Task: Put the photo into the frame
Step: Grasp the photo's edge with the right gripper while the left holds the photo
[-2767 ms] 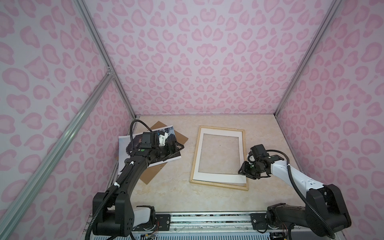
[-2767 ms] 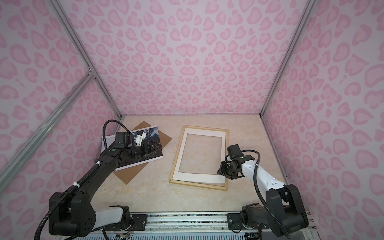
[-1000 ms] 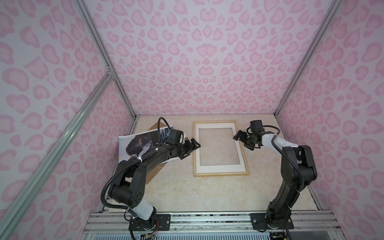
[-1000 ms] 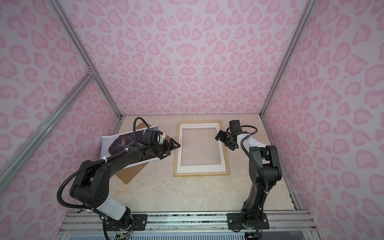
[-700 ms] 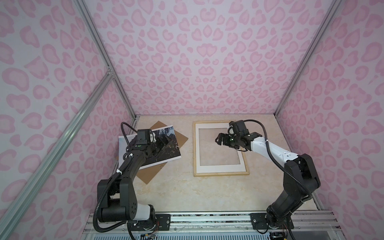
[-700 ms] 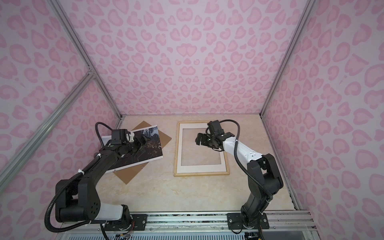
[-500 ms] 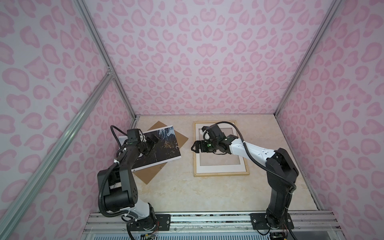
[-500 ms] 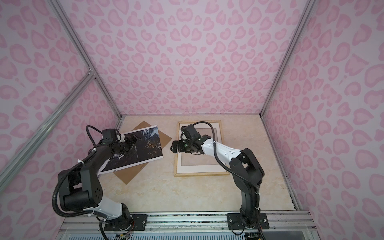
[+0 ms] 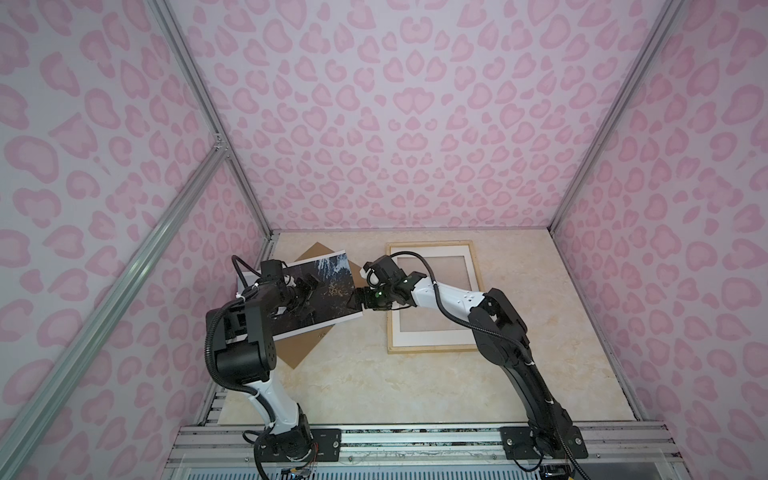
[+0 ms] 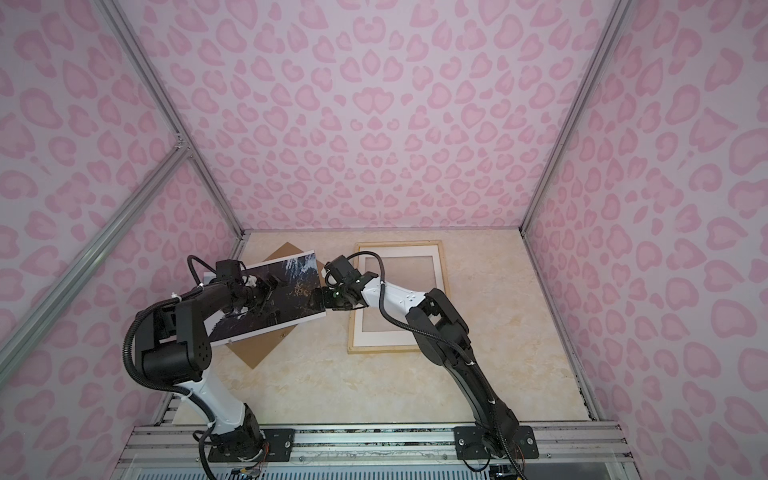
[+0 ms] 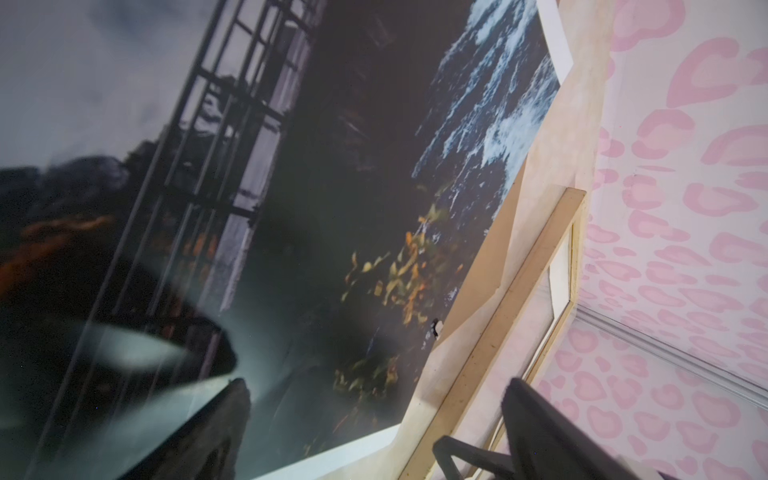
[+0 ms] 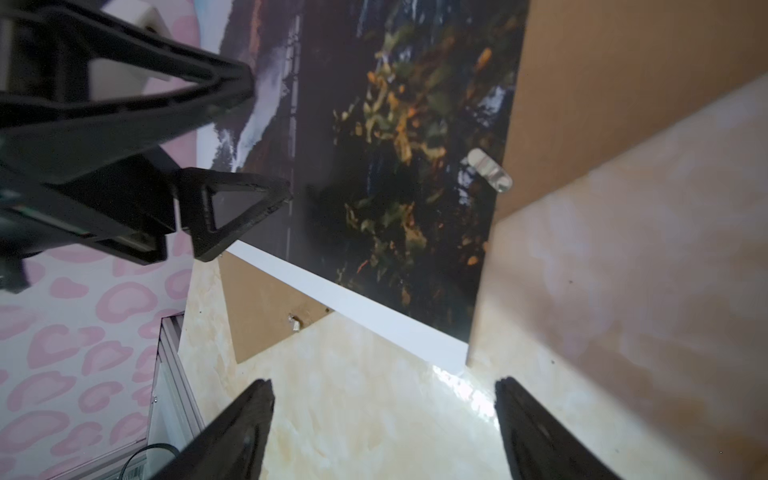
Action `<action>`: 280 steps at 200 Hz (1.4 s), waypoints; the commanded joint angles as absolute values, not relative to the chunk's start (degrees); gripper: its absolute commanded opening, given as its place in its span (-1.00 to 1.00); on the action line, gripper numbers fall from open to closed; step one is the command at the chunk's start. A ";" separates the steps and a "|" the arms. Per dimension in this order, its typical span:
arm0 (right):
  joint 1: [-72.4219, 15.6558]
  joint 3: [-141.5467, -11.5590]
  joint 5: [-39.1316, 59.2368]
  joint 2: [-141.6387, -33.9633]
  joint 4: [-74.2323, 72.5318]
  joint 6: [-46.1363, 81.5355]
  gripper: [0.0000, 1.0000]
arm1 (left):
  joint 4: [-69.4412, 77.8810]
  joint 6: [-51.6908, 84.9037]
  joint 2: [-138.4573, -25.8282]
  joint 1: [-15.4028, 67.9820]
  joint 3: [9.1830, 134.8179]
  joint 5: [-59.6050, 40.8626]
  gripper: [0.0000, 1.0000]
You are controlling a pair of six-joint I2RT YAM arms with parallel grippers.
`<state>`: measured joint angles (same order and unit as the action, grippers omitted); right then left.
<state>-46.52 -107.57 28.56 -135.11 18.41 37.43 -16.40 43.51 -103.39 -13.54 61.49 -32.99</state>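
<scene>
only close-up: photo (image 11: 374, 208) foliage (orange)

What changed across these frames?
The right end effector swept left across the frame to the right edge of the photo, jaws open. The left end effector reached toward the frame, then drew back over the photo. The frame, skewed at first, lies square. Nothing gripped; photo and board stayed.

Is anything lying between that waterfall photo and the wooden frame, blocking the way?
Nothing visible blocks it: only bare table and a corner of the brown board separate the photo from the frame. The open right gripper sits at the photo's frame-side edge, and a white mat lies inside the frame.
</scene>
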 commanded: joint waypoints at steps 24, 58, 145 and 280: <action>-46.40 -109.99 27.70 -139.66 21.19 41.54 0.71 | -16.17 42.47 -103.19 -13.62 60.30 -32.72 0.95; -46.58 -111.57 28.74 -141.90 20.94 45.30 0.70 | -17.63 42.42 -102.02 -14.03 59.75 -29.77 0.95; -48.08 -116.67 33.48 -146.09 16.80 51.20 0.64 | -17.49 43.77 -100.93 -17.81 59.01 -29.84 0.95; -46.93 -110.44 33.31 -145.33 7.57 57.73 -0.64 | -16.97 43.59 -100.86 -18.46 57.93 -30.67 0.95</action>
